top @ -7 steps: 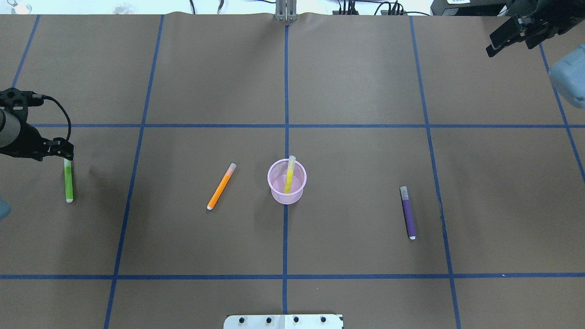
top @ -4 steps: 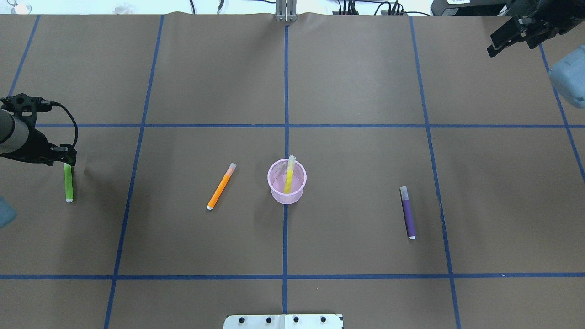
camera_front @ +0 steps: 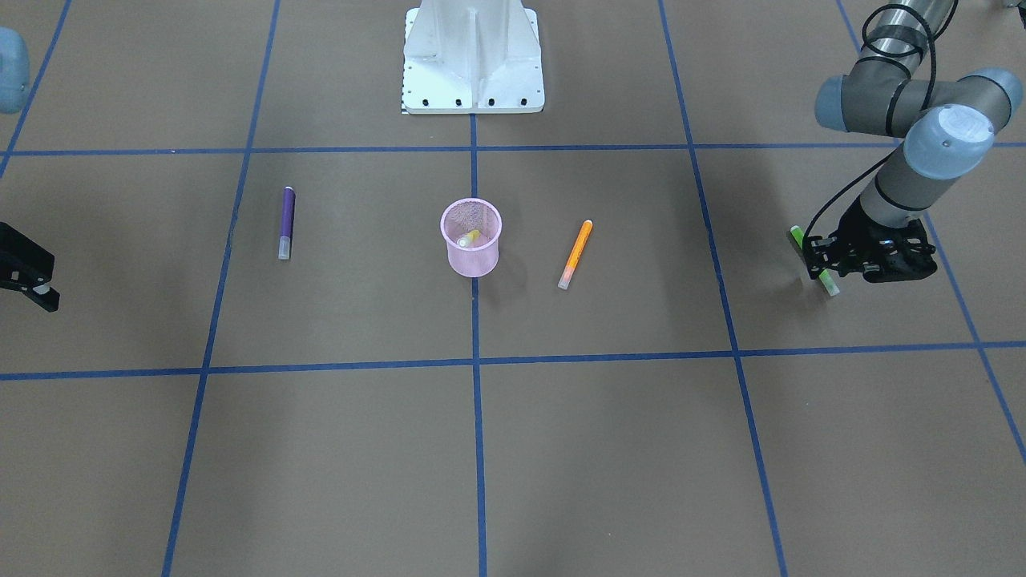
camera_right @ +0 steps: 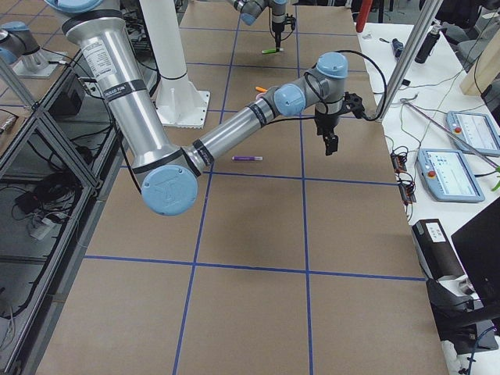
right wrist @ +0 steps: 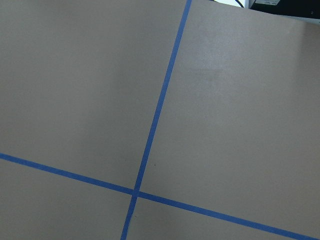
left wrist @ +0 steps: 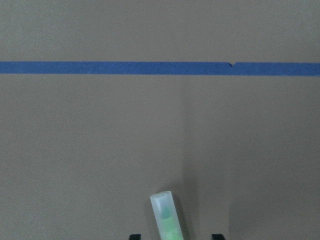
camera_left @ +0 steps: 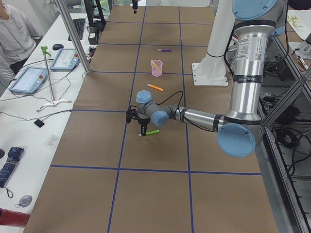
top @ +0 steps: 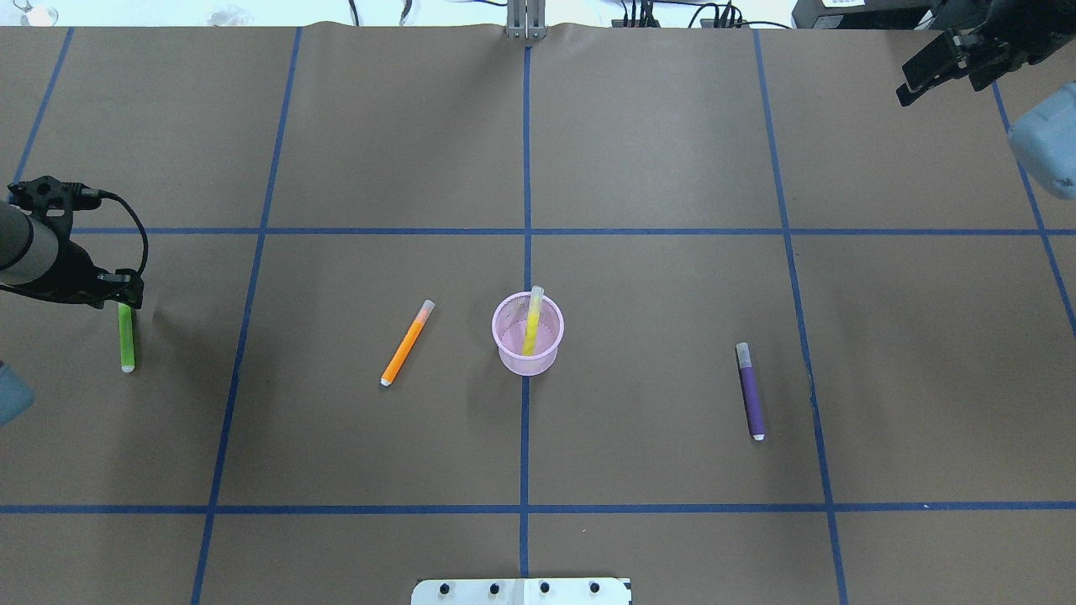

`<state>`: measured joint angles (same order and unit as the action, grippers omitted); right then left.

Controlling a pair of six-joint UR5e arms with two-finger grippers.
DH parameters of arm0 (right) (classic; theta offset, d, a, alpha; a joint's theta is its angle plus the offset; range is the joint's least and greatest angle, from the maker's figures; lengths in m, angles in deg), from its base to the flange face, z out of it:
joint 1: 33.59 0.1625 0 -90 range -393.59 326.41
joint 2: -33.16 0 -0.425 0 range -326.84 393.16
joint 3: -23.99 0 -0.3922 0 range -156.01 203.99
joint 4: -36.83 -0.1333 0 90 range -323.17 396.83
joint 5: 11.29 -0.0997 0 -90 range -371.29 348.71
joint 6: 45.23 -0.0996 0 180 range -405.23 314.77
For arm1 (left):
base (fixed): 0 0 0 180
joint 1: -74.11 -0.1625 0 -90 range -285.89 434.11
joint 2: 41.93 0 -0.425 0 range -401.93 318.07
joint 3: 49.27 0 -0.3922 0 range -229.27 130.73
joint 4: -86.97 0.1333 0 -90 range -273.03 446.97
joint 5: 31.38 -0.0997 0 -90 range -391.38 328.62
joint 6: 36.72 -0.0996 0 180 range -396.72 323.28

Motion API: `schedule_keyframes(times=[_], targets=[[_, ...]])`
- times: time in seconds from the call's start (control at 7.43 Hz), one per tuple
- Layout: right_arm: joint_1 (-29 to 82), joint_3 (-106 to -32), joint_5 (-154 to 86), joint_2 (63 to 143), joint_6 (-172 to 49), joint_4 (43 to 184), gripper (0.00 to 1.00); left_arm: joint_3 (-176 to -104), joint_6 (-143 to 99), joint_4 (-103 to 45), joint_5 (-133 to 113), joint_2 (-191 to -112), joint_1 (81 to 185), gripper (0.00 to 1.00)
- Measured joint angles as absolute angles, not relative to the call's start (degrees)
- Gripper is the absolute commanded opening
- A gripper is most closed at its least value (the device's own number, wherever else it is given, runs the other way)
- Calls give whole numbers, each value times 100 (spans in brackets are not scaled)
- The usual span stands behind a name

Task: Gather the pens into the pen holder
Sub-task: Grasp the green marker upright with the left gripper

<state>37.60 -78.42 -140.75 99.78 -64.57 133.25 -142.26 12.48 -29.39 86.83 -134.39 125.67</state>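
At the left end of the desk, your left end effector straddles the green pen at its cap, jaws open, evidently staged for pickup toward the pen holder.

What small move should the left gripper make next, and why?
Probably shut the left gripper on the green pen: its capped end lies between the open fingertips, flat on the table, while only the yellow pen stands in the pen holder.
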Motion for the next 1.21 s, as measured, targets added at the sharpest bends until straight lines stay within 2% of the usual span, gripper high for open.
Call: schedule_keyframes(times=[0.13, 0.4, 0.54, 0.67, 1.21], targets=[[3760, -7841, -14075, 9979, -6457, 13325, 100, -14210, 1244, -2939, 8683, -13439, 12554, 44], [3760, -7845, -14075, 9978, -6457, 13325, 100, -14174, 1236, -2940, 8683, -13442, 12546, 34], [3760, -7848, -14075, 9979, -6457, 13323, 100, -14169, 1234, -2940, 8683, -13443, 12542, 33], [3760, -7848, -14073, 9978, -6457, 13321, 100, -14161, 1230, -2940, 8683, -13442, 12539, 27], [3760, -7849, -14067, 9982, -6457, 13325, 100, -14139, 1215, -2940, 8683, -13442, 12533, 28]])
